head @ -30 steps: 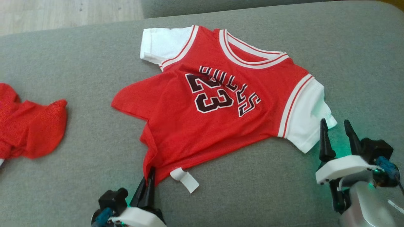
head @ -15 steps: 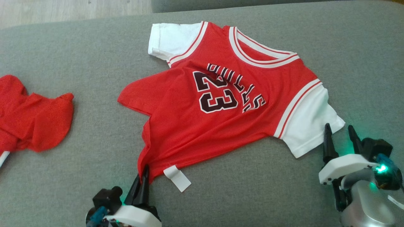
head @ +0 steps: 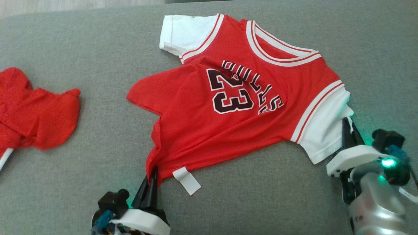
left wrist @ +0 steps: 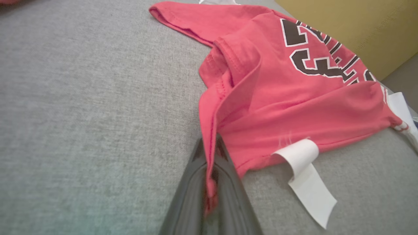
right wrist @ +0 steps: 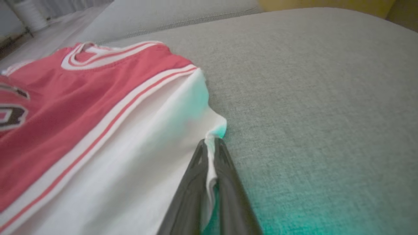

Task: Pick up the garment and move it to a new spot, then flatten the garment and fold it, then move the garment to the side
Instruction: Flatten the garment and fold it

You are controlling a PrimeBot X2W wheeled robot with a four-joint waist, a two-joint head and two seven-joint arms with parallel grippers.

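**Grey cushion: jersey pinched at two edges, not yet flat**

The grey cushion [head: 81,39] is woven fabric, with a strip of pale floor [head: 65,5] beyond its far edge. The jersey [head: 228,130] lies face up across the middle, collar toward the far edge. A second red garment [head: 36,114] sits at the left edge, well apart.

The left gripper [head: 152,174] is clamped on the bunched hem corner beside the label [head: 186,181]. The right gripper [head: 347,125] is closed on the rim of the white sleeve [head: 321,137].

Risks, as judged:
- Both holds are thin edge pinches, so a hard outward pull could slip either one.
- An uneven pull would skew the body.
- The folded flap on the left side may be dragged along rather than opened.
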